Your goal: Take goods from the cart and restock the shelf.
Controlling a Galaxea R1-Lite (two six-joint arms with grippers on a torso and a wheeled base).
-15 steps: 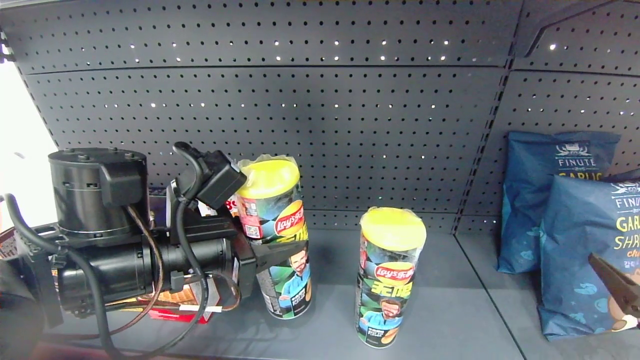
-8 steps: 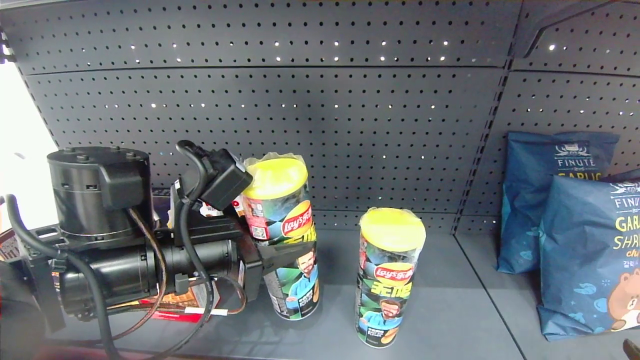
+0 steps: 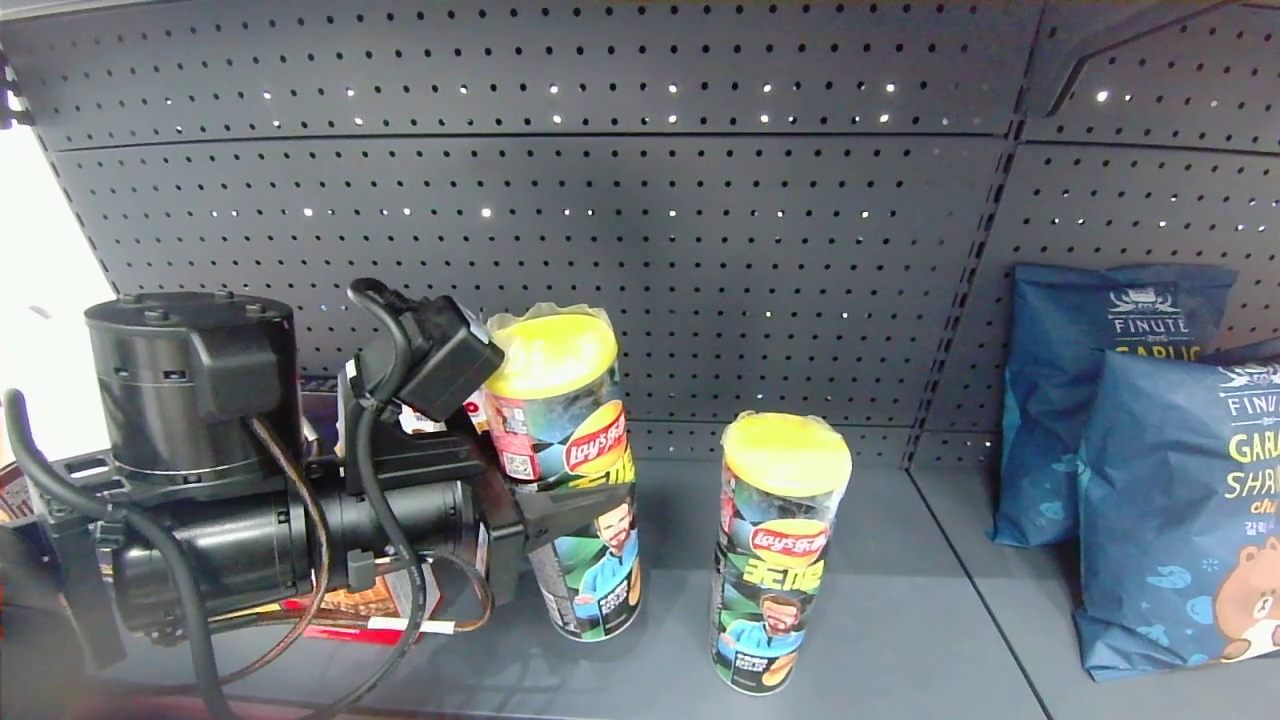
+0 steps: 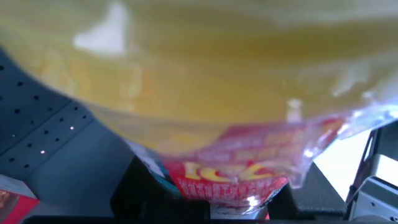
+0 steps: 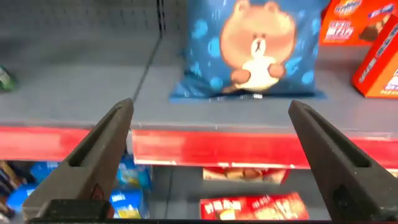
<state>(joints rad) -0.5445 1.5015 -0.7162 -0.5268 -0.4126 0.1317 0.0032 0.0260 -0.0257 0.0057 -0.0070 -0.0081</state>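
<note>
Chip can (image 3: 565,470) is in my left gripper (image 3: 575,497). The fingers are clamped across the tube at about mid-height, just under the logo band. It is at the left of the shelf (image 3: 900,620), leaning slightly to the left with its base low at the deck. I cannot tell whether it is touching down or just off the surface. In the left wrist view its yellow lid (image 4: 199,74) is right up against the camera, with crinkled clear film around the rim.

A second can (image 3: 780,555) stands upright to the right of the held one and a little nearer to me, apart from it. Blue snack bags (image 3: 1170,500) lean at the far right, and a red box (image 3: 350,615) lies under my left arm. My right gripper (image 5: 211,109) has its fingers spread wide with nothing between them, facing a bear-print bag (image 5: 249,50).

I judge the chip can to be light, with a stiff wall that would dent under a hard squeeze. The glossy wrap could slip, and a can this tall and narrow should tip easily. The mid-body hold looks right to me, since the lid and loose film are no place to grab. Before letting go I would want it upright, base flat, and clear of its neighbour.
</note>
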